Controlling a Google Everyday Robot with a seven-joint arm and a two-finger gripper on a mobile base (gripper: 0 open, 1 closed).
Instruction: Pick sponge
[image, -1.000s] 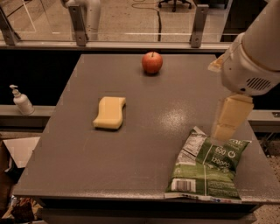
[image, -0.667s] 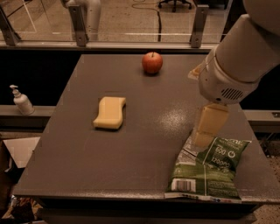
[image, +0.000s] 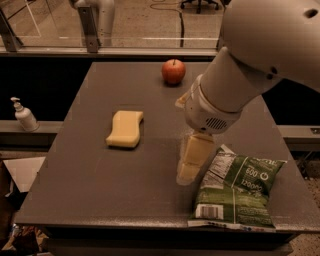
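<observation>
The sponge (image: 125, 129) is a pale yellow foam block with wavy sides, lying flat on the left middle of the grey table (image: 100, 190). My gripper (image: 189, 167) hangs from the big white arm over the table's middle, right of the sponge and apart from it. Its pale yellow blocky fingers point down toward the table, just left of the green bag. The gripper holds nothing.
A red apple (image: 173, 71) stands at the table's far middle. A green chip bag (image: 237, 192) lies at the front right, close to the gripper. A white pump bottle (image: 23, 115) stands on a ledge off the table's left side.
The arm and gripper have swung left and toward the table's middle, closer to the sponge. The sponge, apple and bag have not moved.
</observation>
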